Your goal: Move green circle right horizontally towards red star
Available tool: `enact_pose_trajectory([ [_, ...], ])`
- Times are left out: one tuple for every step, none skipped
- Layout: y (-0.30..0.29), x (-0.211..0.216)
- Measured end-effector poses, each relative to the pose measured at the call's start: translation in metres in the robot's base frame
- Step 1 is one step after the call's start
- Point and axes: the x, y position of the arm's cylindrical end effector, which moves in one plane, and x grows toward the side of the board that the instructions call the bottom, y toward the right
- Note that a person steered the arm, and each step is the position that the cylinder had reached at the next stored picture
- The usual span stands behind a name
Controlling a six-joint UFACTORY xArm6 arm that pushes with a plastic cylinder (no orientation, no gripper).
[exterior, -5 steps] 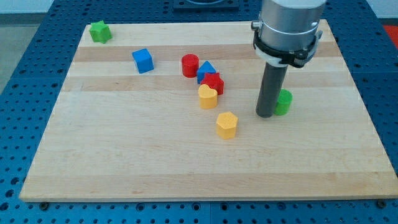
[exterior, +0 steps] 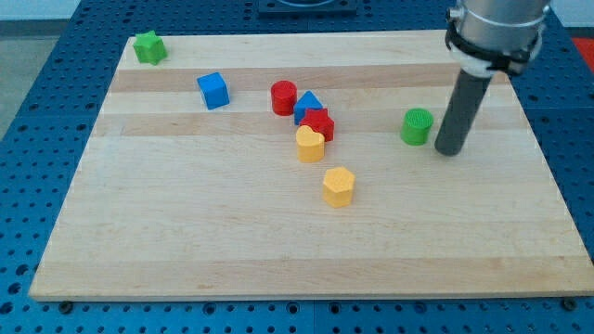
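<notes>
The green circle stands on the wooden board, right of the middle. The red star sits to its left at about the same height, in a cluster of blocks near the centre. My tip rests on the board just right of the green circle and slightly below it, a small gap apart. The rod rises from the tip to the view's top right.
A red cylinder and a blue triangle sit above the red star, and a yellow block touches it from below. A yellow hexagon lies lower down. A blue cube and a green star are at the upper left.
My tip has moved from the green circle's left side to its right side. The green circle now sits a little higher and further left than before.
</notes>
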Motion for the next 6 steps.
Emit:
enact_pose_trajectory([
  [0.000, -0.012],
  [0.000, -0.075],
  [0.000, -0.109],
  [0.021, -0.074],
  [0.030, -0.025],
  [0.011, -0.006],
])
